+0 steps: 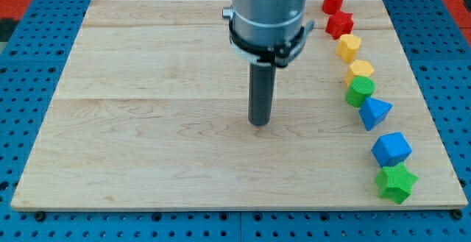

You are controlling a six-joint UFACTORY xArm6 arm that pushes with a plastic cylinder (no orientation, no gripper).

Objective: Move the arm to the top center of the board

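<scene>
My tip (259, 123) rests near the bench (147, 124) centre, touching nothing; this tool is a bare rod without jaws. Eight blocks line the right edge, from red cylinder (333, 0) to green star (396, 182).

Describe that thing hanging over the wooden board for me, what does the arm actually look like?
It is a smooth, silver-grey metal cylinder with a black ring clamp around its lower edge. Below that hangs a straight, dark grey rod ending in my tip, which is plain and blunt. No cables, markings or jaws show in this view.
</scene>
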